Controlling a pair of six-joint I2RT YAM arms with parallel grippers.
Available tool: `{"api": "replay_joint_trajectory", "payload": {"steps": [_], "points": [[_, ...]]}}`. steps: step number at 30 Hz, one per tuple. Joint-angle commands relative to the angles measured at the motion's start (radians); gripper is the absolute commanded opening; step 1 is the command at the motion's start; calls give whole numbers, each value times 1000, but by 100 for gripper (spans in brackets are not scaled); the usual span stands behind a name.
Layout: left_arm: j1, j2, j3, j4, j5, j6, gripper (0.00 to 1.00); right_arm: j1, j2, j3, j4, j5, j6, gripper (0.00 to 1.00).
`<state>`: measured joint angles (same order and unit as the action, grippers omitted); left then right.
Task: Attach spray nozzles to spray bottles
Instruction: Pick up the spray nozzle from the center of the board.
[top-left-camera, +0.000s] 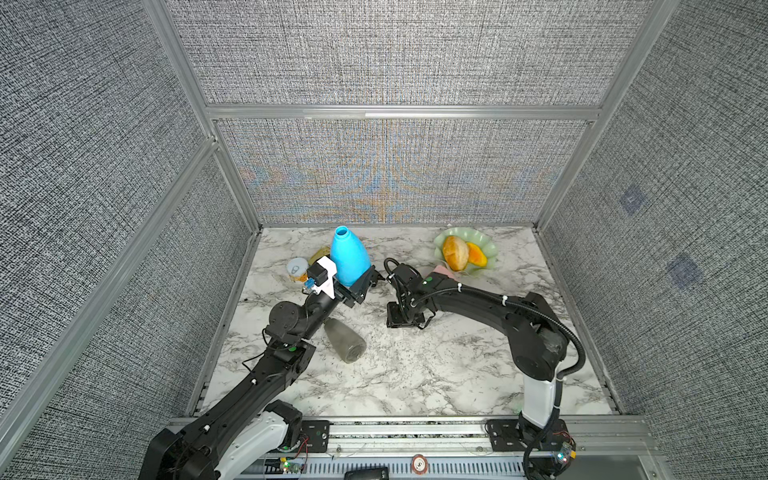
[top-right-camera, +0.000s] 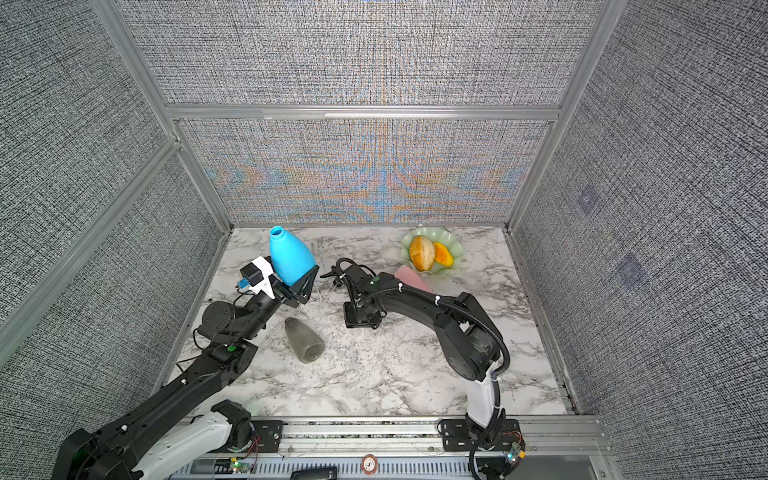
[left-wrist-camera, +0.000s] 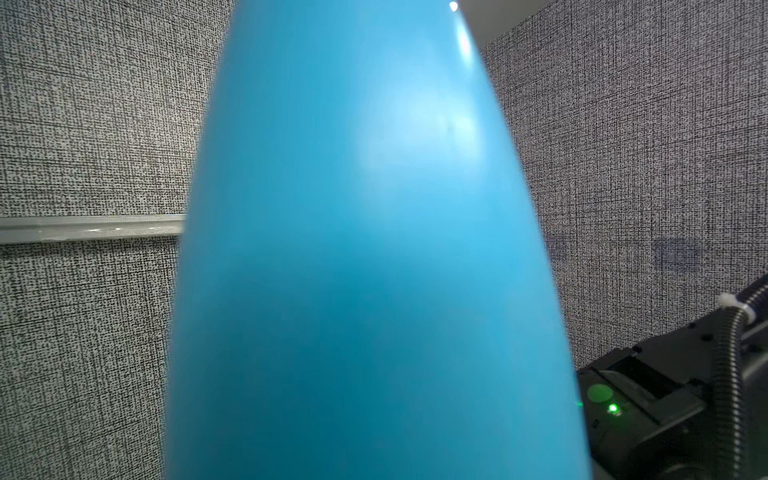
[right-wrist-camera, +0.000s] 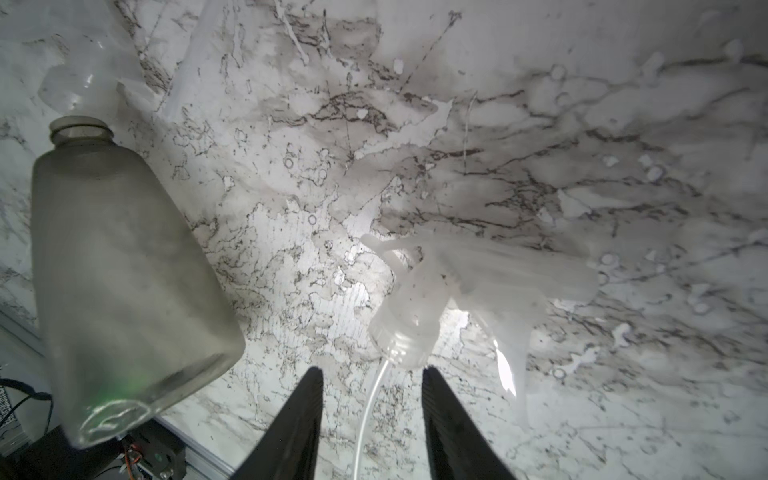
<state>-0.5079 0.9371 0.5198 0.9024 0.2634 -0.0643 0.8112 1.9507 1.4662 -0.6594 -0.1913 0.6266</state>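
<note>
My left gripper (top-left-camera: 356, 284) is clamped on the base of the blue bottle (top-left-camera: 349, 255), holding it mouth-up off the table (top-left-camera: 415, 374), beyond the grey bottle (right-wrist-camera: 124, 266) (which lies on its side); my right gripper (right-wrist-camera: 372, 370) is spread, pointing down to the right of the grey bottle; its jaws flank the dip tube (right-wrist-camera: 368, 403) of the white nozzle (right-wrist-camera: 419, 316), which lies on the marble, a gap on each side.

You see the right gripper (right-wrist-camera: 372, 370), jaws apart astride the dip tube (right-wrist-camera: 365, 415) of the white nozzle (right-wrist-camera: 415, 307); the grey bottle (right-wrist-camera: 124, 266) lies nearby
</note>
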Motion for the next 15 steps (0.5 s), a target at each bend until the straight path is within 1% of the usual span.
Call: {"api": "replay_joint_trajectory", "payload": {"steps": [1,5,15], "points": [[-3,1,8,13,16,-12,77,1,14,8,-44,-7,46,43],[-6,1,14,5,27,-15,76,2,20,-15,-43,-7,69,43],[-12,0,19,-5,40,-15,76,-7,88,28,-41,-32,80,43]]}}
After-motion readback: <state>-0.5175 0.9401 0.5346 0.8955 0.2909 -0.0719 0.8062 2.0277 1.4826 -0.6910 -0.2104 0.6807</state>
